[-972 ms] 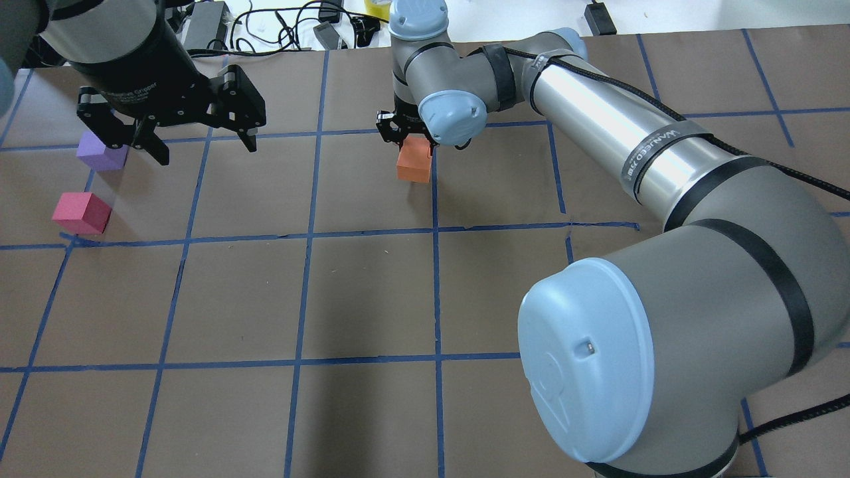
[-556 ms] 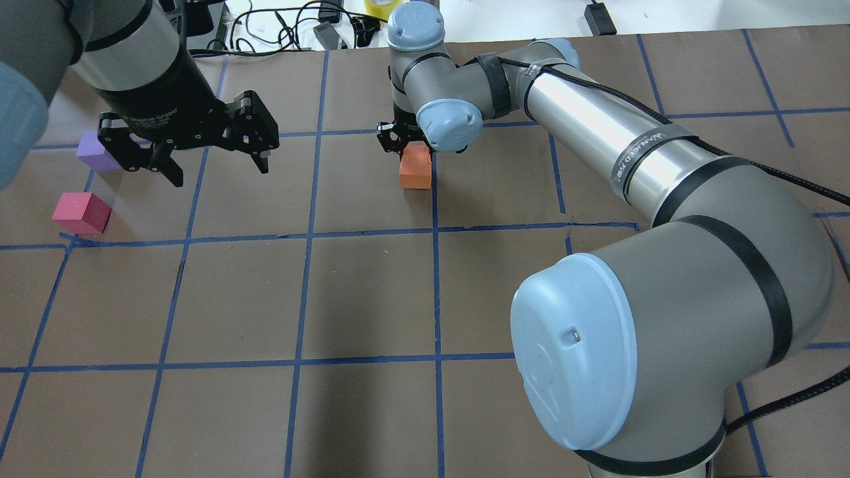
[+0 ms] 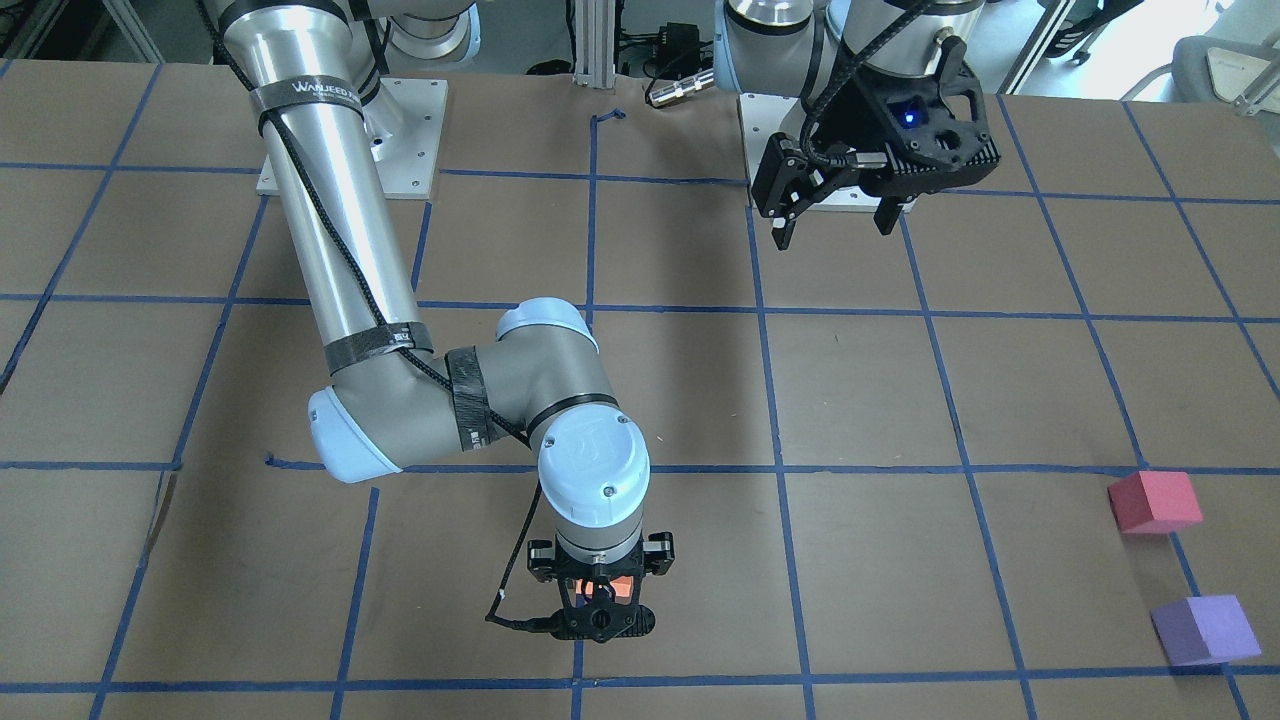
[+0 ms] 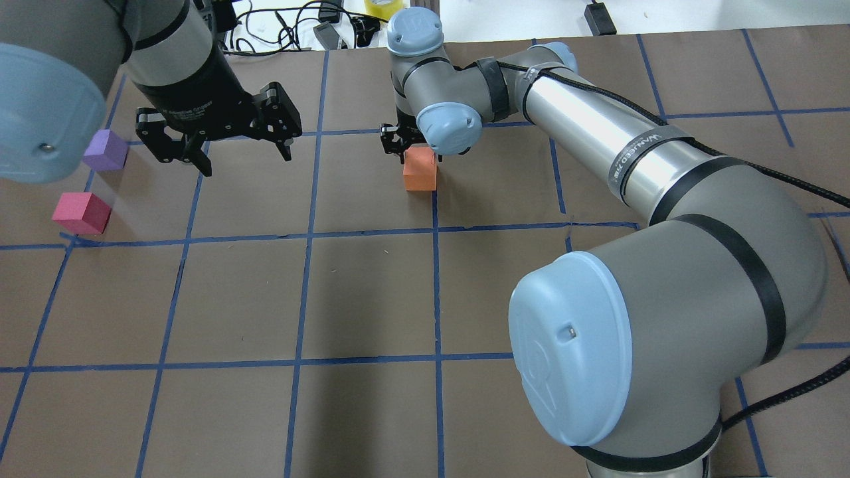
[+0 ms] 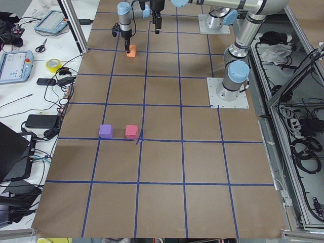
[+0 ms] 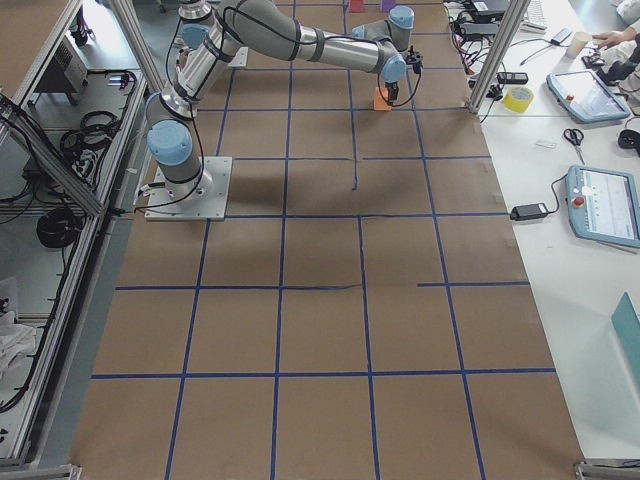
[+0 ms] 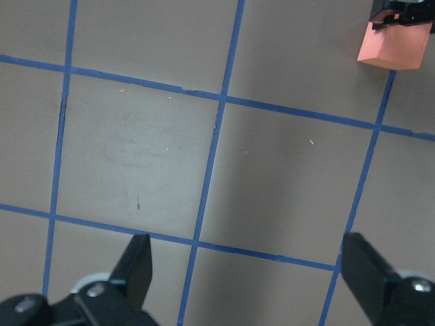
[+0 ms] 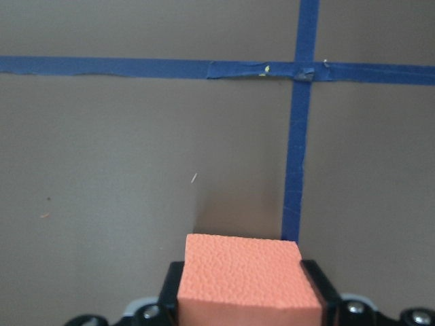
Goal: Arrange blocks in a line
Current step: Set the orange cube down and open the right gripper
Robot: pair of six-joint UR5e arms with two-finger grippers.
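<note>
Opens the right pincer to let go of the orange block [image 4: 420, 174], one finger still beside each of two opposite sides, low at the counter [image 4: 365, 292], just beside a blue tape line [image 4: 435, 212] and near a crossing of the grid; cannot tell whether the block touches the surface. Hangs the left pincer [image 4: 246, 162] above the counter, fingers [image 7: 136, 265] spread wide with nothing between them, well apart from the orange block. Has the purple block [image 4: 106, 149] and the pinkish-red block [image 4: 82, 212] lying on the counter toward the robot's left edge, near each other yet not touching, the pinkish-red one close to a tape crossing. Sets the orange block well apart from that pair.
</note>
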